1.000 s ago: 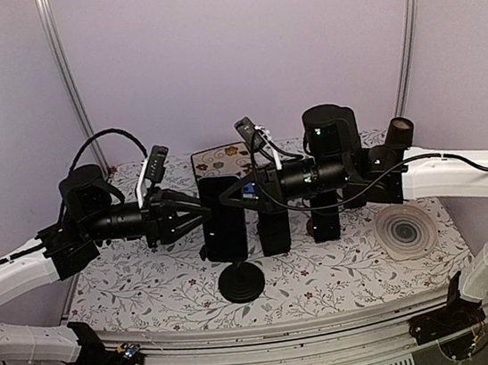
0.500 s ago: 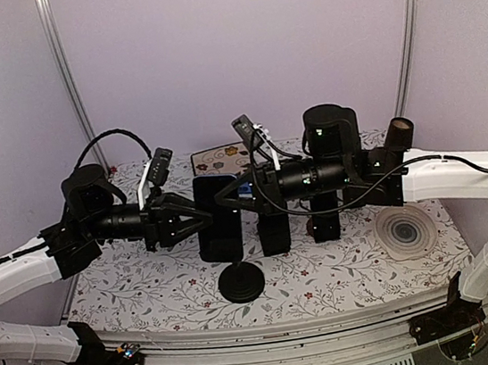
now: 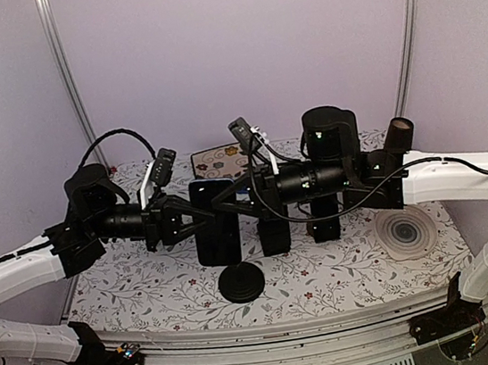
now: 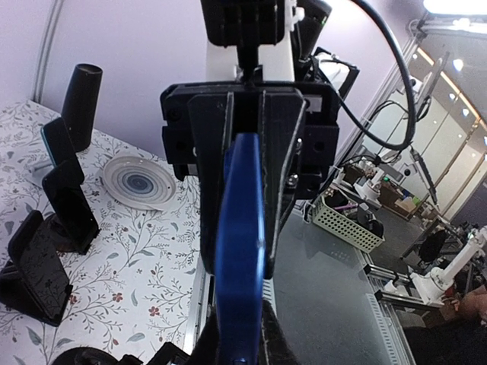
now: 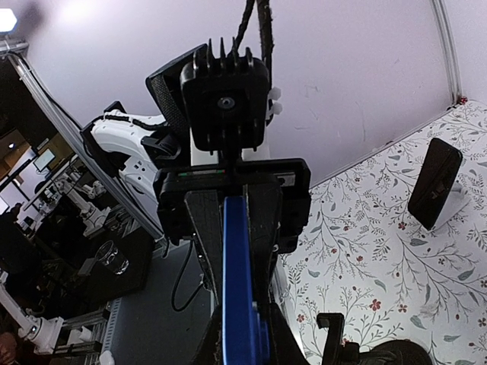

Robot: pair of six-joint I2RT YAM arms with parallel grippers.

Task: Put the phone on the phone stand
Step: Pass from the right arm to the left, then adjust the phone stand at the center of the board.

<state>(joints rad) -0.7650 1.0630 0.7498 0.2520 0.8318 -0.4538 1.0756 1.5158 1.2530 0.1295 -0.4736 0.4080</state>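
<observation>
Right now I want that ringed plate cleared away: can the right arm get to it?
Probably not yet: the right gripper is shut on the phone, held jointly with the left gripper. Otherwise the way to the plate looks free.

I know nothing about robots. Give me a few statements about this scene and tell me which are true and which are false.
1. The left gripper and the right gripper both grip the phone. True.
2. The phone lies flat on the table. False: it is held upright in the air between the two grippers.
3. A plate sits on the table on the right arm's side. True.
4. The phone's edge is red. False: the wrist views show it is blue.
5. The table is plain white. False: it has a leaf and flower print.
</observation>
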